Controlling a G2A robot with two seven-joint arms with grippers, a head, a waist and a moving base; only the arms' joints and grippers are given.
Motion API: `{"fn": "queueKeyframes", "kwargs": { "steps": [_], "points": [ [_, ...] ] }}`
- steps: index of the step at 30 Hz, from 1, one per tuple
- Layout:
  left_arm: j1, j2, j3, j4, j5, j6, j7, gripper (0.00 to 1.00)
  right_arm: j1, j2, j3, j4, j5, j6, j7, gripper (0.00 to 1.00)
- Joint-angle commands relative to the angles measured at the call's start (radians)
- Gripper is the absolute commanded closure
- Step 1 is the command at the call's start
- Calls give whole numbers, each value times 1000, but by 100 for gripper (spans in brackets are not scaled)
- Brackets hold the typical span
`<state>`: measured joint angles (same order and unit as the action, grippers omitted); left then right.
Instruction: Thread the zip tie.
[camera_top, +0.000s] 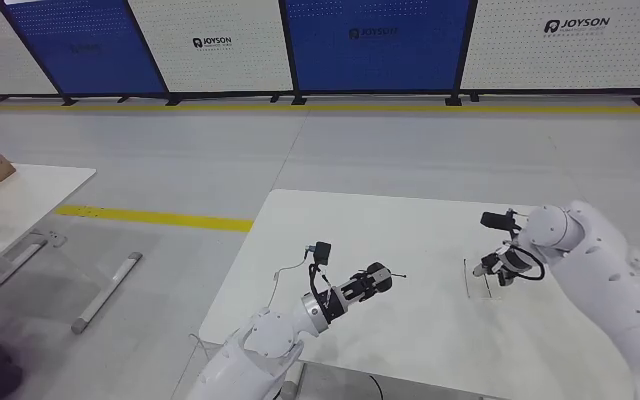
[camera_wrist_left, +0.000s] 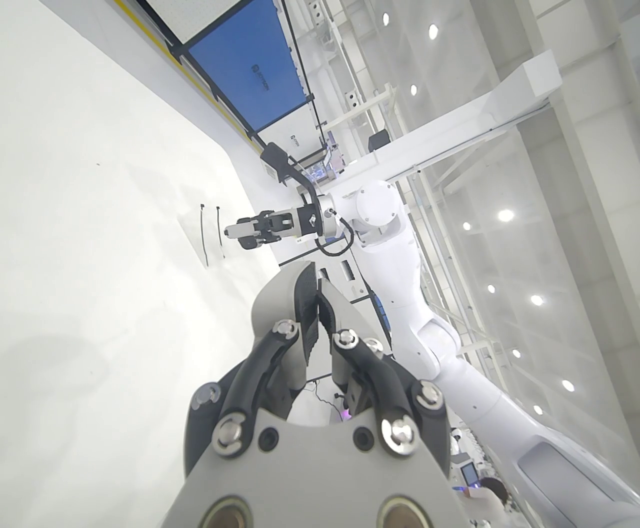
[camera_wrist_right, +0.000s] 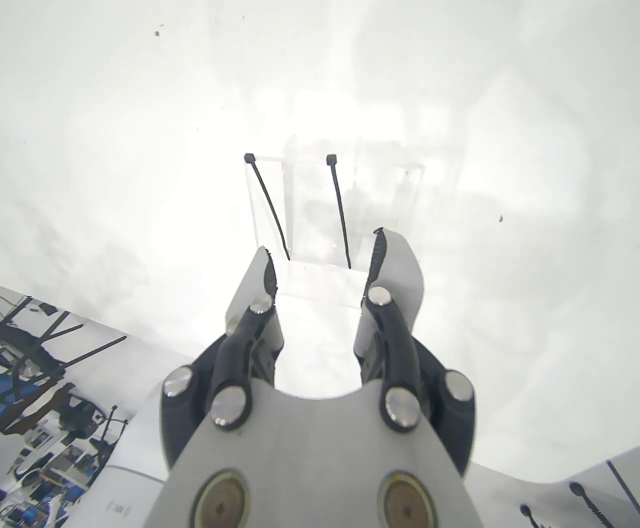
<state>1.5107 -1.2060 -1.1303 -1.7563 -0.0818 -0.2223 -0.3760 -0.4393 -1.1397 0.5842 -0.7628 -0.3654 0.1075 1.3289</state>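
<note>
So here's the setup from where I'm standing: a white table (camera_top: 400, 220) with a little see-through holder (camera_wrist_right: 400, 200) sitting toward its right side, about halfway between the far edge and the near edge. Two black zip ties (camera_wrist_right: 270, 205) lie on the holder side by side, not touching. Their square heads point away from the right arm and their tails point back at it. The one on the outside (camera_wrist_right: 341, 210) is pretty much straight, while the other angles a bit, so the tails end up closer together than the heads.

The right gripper (camera_wrist_right: 322, 245) hangs right over the tail end of the holder. Its fingers (camera_wrist_right: 395, 260) are partly open with nothing between them. Both tie tails finish just in front of that gap, and I can't tell whether either fingertip is touching the holder.

The left gripper (camera_wrist_left: 316, 280) is well away from all that, more toward the middle of the table and nearer its front edge, held sideways and pointing across at the other arm. Its ribbed pads (camera_wrist_left: 306, 300) are pressed together. From above there's a thin dark sliver (camera_top: 400, 275) poking out past the tips, but honestly I can't make out what it is.
</note>
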Motion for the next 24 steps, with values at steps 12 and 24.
{"fn": "queueKeyframes", "kwargs": {
  "steps": [12,24],
  "points": [
    [0,0,0,0,0,0,0,100,49,-79,-53,148,-8,-13,3,64],
    [0,0,0,0,0,0,0,100,85,-152,-84,291,-13,-43,0,65]
  ]
}}
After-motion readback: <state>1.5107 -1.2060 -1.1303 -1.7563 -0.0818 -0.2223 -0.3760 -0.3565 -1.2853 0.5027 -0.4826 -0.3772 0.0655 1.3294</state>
